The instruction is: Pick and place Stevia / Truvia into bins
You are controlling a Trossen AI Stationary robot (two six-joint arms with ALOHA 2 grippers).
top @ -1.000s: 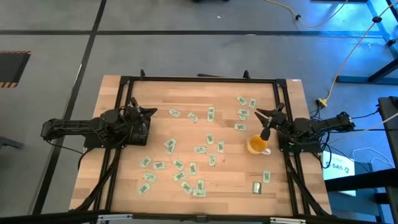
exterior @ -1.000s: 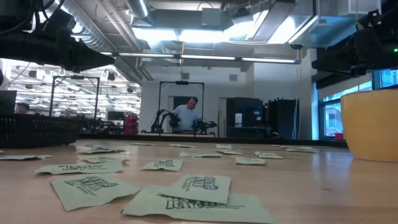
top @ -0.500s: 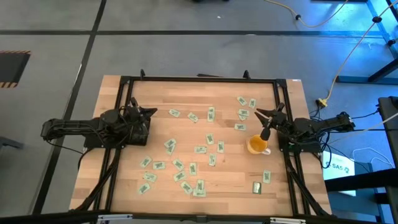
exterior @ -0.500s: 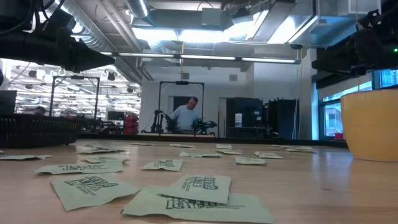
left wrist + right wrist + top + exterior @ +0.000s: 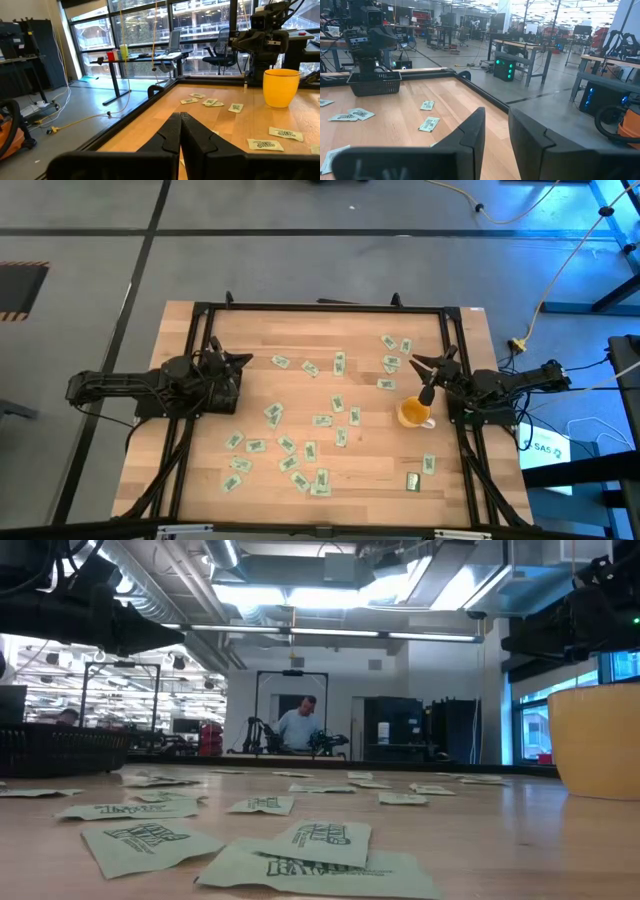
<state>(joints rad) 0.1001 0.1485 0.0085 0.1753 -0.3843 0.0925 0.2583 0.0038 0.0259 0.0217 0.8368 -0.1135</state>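
Note:
Many pale green Stevia sachets (image 5: 322, 420) lie flat and scattered over the wooden table (image 5: 300, 330), from its middle to its near edge, with a few more at the far right (image 5: 390, 362). The bin, a black mesh basket (image 5: 374, 83), stands on the table at the left, under my left arm; it also shows in the low view (image 5: 55, 750). My left gripper (image 5: 244, 360) hangs shut above the table's left side, pointing level toward the right (image 5: 180, 131). My right gripper (image 5: 416, 362) hangs open above the right side, pointing toward the left (image 5: 496, 125). Neither holds anything.
A yellow cup (image 5: 413, 413) stands on the table just in front of my right gripper, also seen in the low view (image 5: 600, 740) and the left wrist view (image 5: 280, 87). A black frame (image 5: 320, 308) runs around the table's edges. A person works far back in the room (image 5: 298, 725).

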